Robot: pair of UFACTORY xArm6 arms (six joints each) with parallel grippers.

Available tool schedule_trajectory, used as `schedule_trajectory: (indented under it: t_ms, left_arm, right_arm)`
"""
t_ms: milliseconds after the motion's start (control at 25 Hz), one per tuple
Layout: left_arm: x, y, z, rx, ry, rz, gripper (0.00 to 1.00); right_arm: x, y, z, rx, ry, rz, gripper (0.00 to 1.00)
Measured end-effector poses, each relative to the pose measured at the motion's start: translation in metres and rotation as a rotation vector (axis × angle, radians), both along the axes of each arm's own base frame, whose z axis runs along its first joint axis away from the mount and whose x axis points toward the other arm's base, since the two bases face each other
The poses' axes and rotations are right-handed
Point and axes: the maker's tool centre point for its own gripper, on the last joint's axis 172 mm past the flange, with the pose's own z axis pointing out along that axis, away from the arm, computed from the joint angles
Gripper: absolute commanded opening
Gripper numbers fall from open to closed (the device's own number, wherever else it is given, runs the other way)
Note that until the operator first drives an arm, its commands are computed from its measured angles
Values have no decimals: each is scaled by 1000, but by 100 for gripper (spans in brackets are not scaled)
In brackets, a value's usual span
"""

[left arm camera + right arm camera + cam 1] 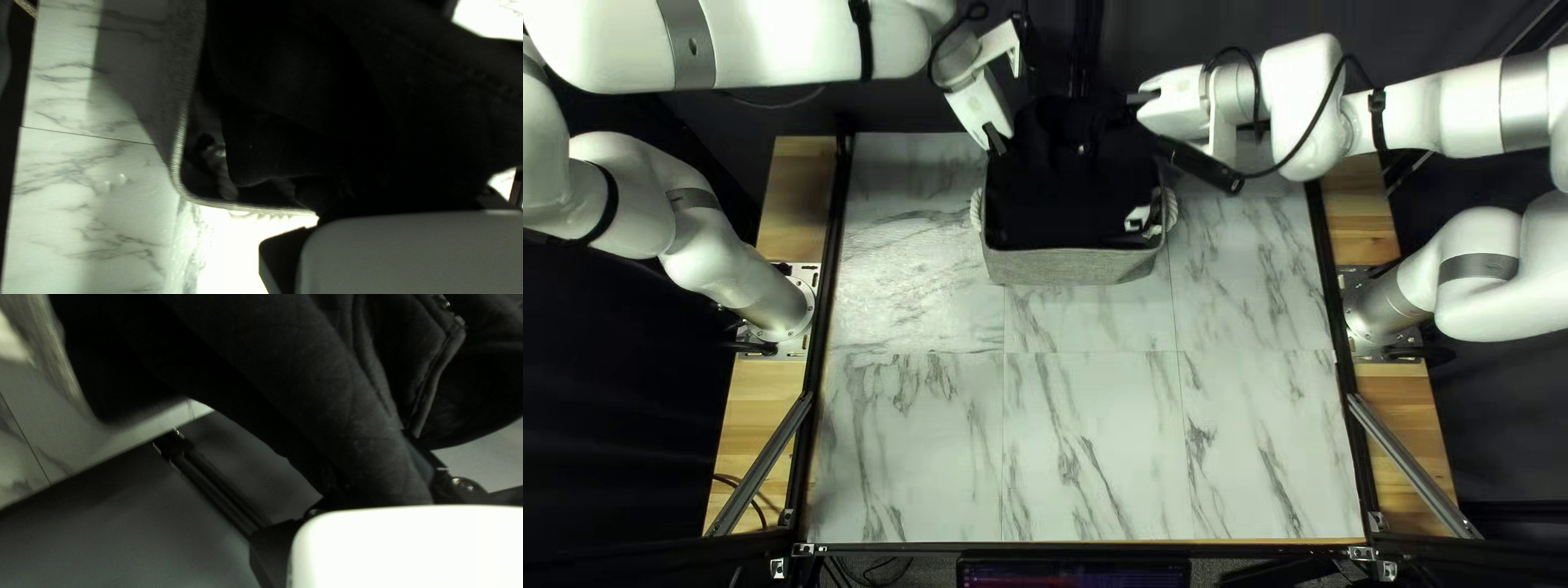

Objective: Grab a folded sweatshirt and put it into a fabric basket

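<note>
Veined desk (1089, 446) under basket (1073, 266); sweatshirt (327, 381) placement seems underway. Next, lower it fully. Left tool (997, 138), right tool (1139, 98): opening, hold unclear

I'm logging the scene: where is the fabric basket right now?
In the top left view, the fabric basket stands toward the far edge of the table, about midway from side to side, with the black sweatshirt at its mouth.

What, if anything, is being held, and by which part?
The black sweatshirt, near a seam, in the right gripper; for the left gripper, I can't tell.
</note>
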Motion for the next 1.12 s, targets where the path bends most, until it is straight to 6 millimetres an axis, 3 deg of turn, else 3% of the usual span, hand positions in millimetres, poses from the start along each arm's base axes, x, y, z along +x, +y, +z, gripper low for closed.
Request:
schedule_trajectory:
  t_ms: [480, 920, 960, 1000, 1040, 1120]
  left_arm:
    - [2, -18, -38, -28, 25, 8, 0]
    - [-1, -31, -76, -55, 38, 19, 0]
    - [-2, -32, -78, -57, 38, 20, 16]
    - [-3, -32, -79, -58, 37, 21, 91]
    - [-4, -32, -78, -57, 36, 22, 100]
    - [-4, -32, -74, -53, 30, 25, 100]
  right_arm:
    - [-5, 14, -55, 80, 59, -20, 0]
    - [-1, 14, -59, 92, 63, -19, 1]
    - [-1, 14, -59, 92, 63, -19, 97]
    - [-1, 14, -59, 92, 63, -19, 100]
    - [-1, 14, -59, 92, 63, -19, 100]
    - [-1, 14, -59, 92, 63, -19, 100]
